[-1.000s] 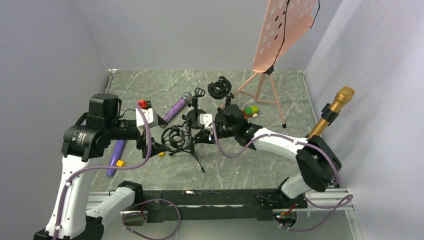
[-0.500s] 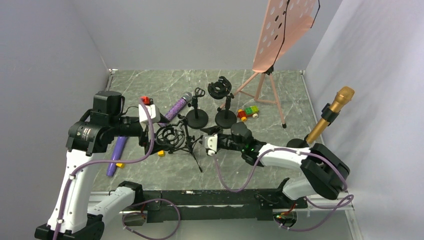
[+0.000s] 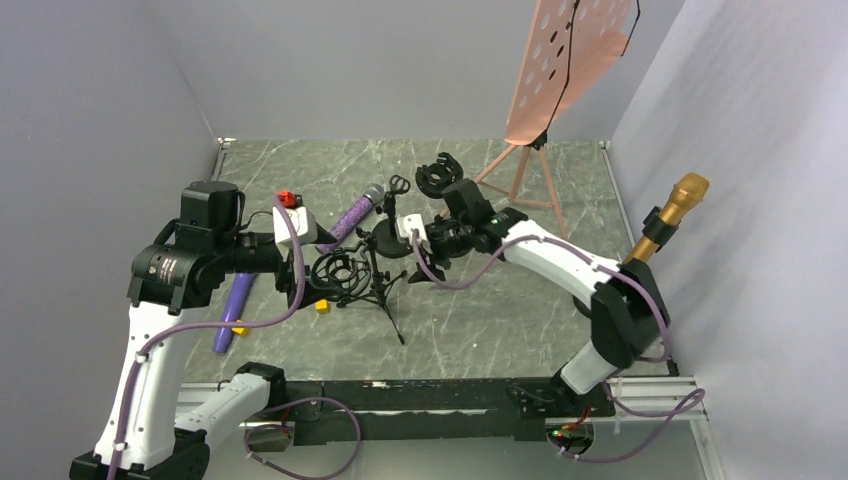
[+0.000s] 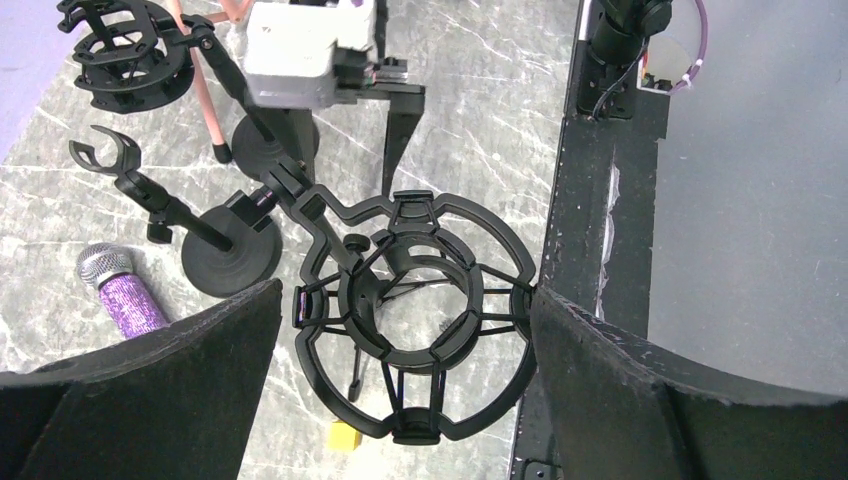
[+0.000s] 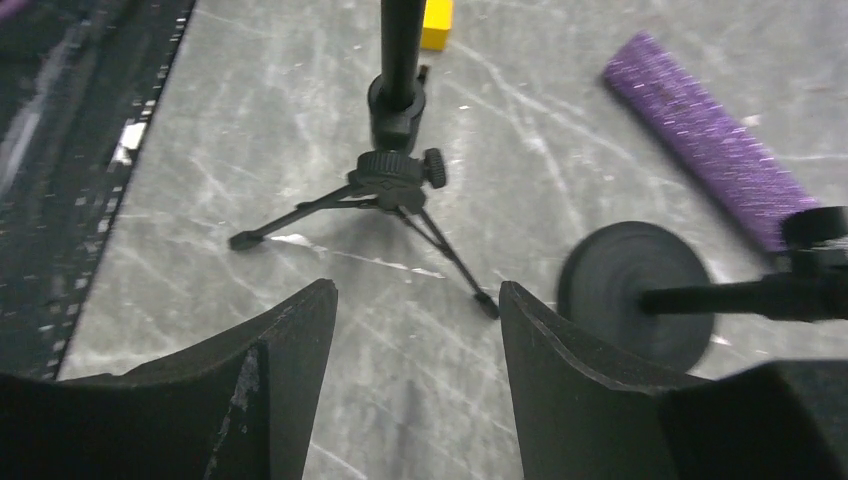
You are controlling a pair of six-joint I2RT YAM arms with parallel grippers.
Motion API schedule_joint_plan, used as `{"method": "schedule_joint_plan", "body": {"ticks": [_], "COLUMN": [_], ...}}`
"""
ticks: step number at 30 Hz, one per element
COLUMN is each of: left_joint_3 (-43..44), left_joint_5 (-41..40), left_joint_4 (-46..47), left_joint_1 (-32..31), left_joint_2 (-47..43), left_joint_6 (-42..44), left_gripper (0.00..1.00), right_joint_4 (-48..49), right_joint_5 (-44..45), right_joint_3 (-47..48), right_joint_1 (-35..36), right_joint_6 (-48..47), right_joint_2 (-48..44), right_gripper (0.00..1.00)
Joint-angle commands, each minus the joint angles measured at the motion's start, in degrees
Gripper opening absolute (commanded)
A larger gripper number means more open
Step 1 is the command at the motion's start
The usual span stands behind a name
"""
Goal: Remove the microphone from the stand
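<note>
A gold microphone (image 3: 676,203) stands tilted in its holder at the far right, by the wall, away from both arms. A purple glitter microphone (image 3: 353,214) with a grey head (image 4: 105,265) lies on the table beside a round-base clip stand (image 4: 225,250). An empty black shock mount (image 4: 410,310) sits on a small tripod stand (image 5: 395,185). My left gripper (image 4: 405,295) is open, with its fingers either side of that mount. My right gripper (image 5: 417,300) hangs open above bare table near the tripod's feet, holding nothing.
A pink music stand (image 3: 560,70) rises at the back right. A second shock mount (image 3: 440,178) on a round base (image 5: 635,290) stands behind my right wrist. A purple tube (image 3: 232,305), yellow blocks (image 3: 322,306) and a red block (image 3: 288,198) lie on the left.
The right gripper went from shut to open. Its arm pulled back toward the near edge, then swung out to the round-base stands. The left arm and the tripod mount shifted slightly.
</note>
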Motion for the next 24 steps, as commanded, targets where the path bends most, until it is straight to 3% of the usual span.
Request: {"method": "schedule_joint_plan", "body": {"ticks": [1,14,24], "left_joint_3": [-0.1,-2.2,-3.0], "left_joint_5": [2.0,0.2,0.6], "left_joint_4": [1.0,2.6,3.5], "left_joint_1": [0.4,0.9,2.1], "left_joint_2": [-0.6,-2.1,-2.5], "left_joint_6": [-1.2,-1.9,-2.4], "left_gripper": [0.98,0.97,0.96], "right_joint_4": [-18.2,4.8,7.3], "right_joint_5": [-9.6,-11.5,-13.5], "right_joint_3": [7.6,6.3,7.1], "right_joint_1": [-0.2,-0.2,-0.1], "right_joint_6": [-4.5,24.8,30.1], "right_joint_2": [5.6,7.9,10.3], "right_gripper": [0.65,0.62,0.57]}}
